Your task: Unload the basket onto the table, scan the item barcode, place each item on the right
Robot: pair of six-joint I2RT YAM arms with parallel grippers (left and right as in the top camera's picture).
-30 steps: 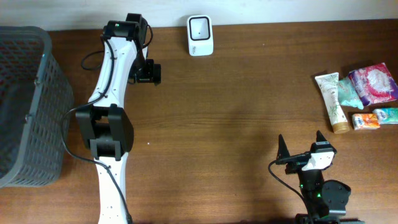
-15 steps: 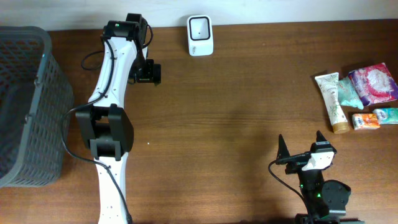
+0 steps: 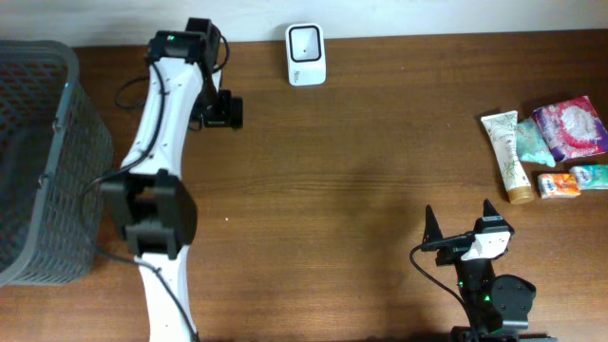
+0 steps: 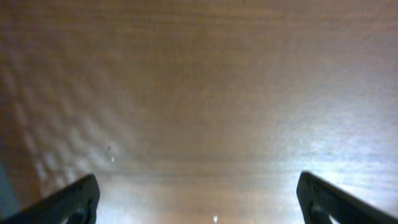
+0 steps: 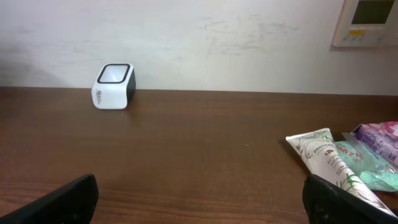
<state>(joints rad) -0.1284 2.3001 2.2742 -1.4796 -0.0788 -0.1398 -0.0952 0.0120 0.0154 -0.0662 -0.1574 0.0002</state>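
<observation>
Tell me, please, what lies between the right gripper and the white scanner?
Only bare wooden table; nothing stands between the right gripper and the scanner, as the overhead and right wrist views show.

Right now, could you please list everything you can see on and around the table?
table: 1, brown, under everything
basket: 1, grey, left edge
scanner: 1, white, back edge
tube: 1, cream, right side
pink pack: 1, pink, right of tube
teal pouch: 1, teal, between tube and pink pack
orange box: 1, orange, right of tube's cap
teal pack: 1, teal, right of orange box
wall panel: 1, white, wall, right
left arm: 1, white, left side
right arm: 1, black, front right
left fingers: 2, black, open, over bare table
right fingers: 2, black, open, empty
</observation>
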